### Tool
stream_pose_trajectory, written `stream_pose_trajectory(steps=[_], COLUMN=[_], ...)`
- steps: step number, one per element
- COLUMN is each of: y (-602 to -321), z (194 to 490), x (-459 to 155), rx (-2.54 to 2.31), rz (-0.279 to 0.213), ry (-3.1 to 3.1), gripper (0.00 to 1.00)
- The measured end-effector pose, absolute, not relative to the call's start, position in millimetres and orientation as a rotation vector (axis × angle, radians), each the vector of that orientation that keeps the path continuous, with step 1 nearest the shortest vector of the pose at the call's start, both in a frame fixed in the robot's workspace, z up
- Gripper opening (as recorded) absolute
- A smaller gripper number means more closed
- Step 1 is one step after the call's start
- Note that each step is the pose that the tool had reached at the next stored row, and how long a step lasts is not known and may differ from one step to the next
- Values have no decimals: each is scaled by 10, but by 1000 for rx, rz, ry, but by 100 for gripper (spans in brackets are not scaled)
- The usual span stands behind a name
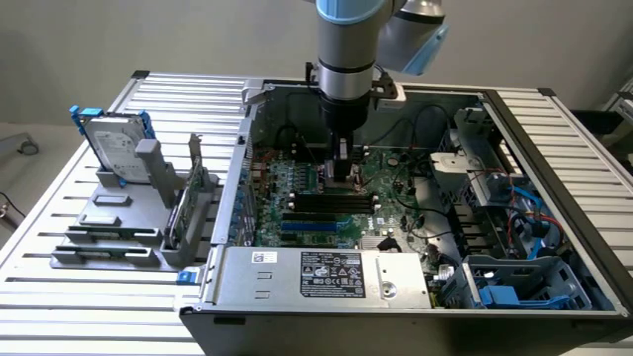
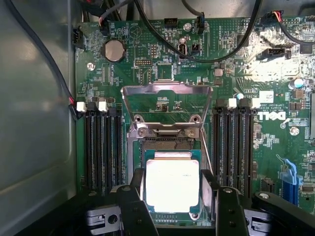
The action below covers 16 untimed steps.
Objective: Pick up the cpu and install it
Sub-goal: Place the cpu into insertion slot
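The hand [image 2: 173,191] is clenched on the small flat square cpu [image 2: 172,182] with a dull silver metal top, its 2 black fingers [image 2: 137,199] pressed against opposite edges. The cpu sits low over the dark square metal-framed socket [image 2: 133,152] on the green motherboard [image 2: 147,64]. From the exterior view's left, a silver hard drive with blue rails [image 1: 112,144] stands in a grey rack [image 1: 118,215] on the ribbed metal counter [image 1: 59,297], then comes the open black computer case [image 1: 396,334]. The socket's hinged steel plate [image 2: 167,89] stands raised just beside the cpu. Black memory slots [image 2: 101,147] flank the socket, and black cables [image 2: 162,42] cross the board.
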<state>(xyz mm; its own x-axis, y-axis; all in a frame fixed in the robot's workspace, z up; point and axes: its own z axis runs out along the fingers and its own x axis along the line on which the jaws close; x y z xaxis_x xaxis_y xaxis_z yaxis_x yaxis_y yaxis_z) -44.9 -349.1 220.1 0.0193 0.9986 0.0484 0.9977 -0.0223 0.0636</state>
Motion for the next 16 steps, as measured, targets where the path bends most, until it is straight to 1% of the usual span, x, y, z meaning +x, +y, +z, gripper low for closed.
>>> stream_pose_trajectory(steps=[16], y=[-3484], z=[2075], x=[-449], rx=[2240], rz=[151], ry=[2189], gripper=[55])
